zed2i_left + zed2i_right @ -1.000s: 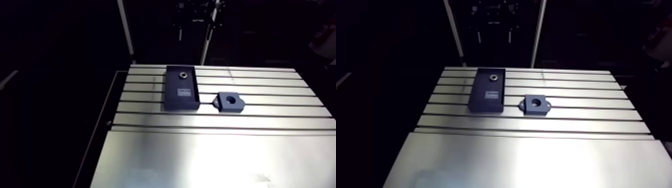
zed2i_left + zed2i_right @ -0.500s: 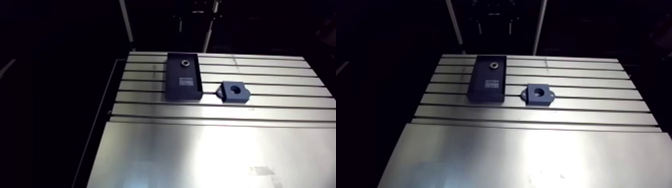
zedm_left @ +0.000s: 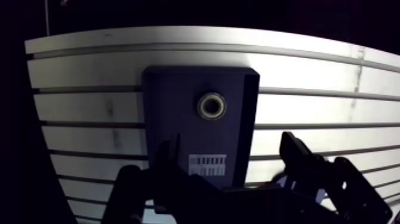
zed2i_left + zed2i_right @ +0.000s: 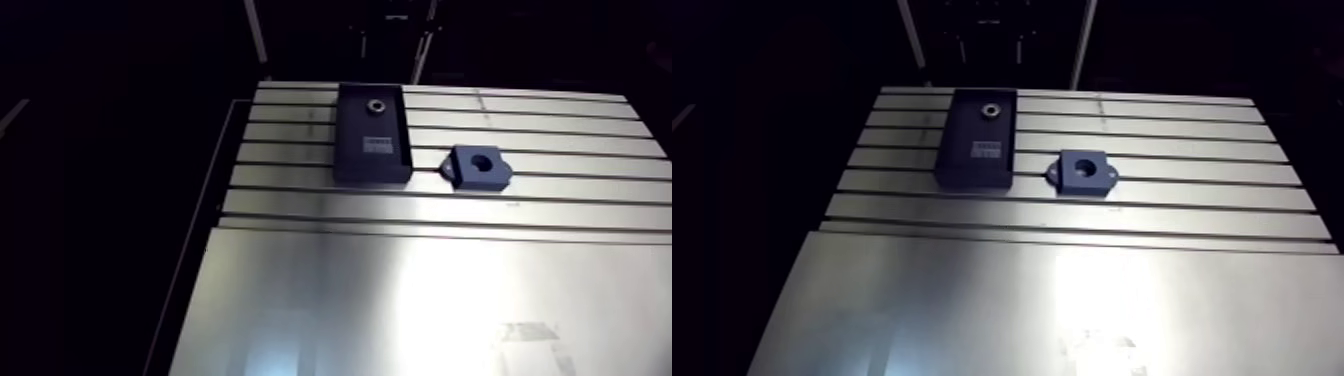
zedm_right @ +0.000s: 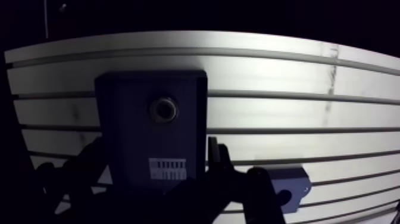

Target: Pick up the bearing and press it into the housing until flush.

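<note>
A small metal ring bearing lies at the far end of a dark rectangular tray with a white label, on the slotted table. In the wrist view my gripper hangs above the tray's near end, short of the bearing. It is open, with nothing between its fingers. The dark housing block, with a round bore facing up, rests on the table to the right of the tray. It shows beside the gripper in the wrist view as the housing. The arm view shows the gripper dimly at the top.
The aluminium table has slotted rails at the back and a smooth plate at the front. Its left edge drops into darkness. Two upright posts stand behind the far edge.
The whole arm view has shifted, so the camera has moved. The tray, bearing and housing keep their places on the table.
</note>
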You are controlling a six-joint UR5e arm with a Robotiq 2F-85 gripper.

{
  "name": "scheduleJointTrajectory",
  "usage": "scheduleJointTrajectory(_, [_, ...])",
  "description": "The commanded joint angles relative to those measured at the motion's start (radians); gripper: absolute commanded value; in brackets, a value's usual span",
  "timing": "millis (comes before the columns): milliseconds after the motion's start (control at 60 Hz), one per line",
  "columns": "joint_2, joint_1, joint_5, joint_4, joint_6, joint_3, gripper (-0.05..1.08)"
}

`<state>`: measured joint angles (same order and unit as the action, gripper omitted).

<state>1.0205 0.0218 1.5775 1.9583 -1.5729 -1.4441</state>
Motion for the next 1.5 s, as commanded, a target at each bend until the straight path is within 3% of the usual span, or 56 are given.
scheduleJointTrajectory(17, [-0.009, 0.01, 0.002, 0.003, 0.027, -0.001, 0.11])
scheduleJointTrajectory(600, [-0.047, 0.018, 0.001, 0.024, 0.037, -0.009, 0.24])
scheduleJointTrajectory(1117, [-0.071, 0.018, 0.002, 0.047, 0.035, -0.014, 0.42])
scheduleJointTrajectory(1500, [-0.09, 0.015, 0.003, 0.058, 0.02, -0.026, 0.42])
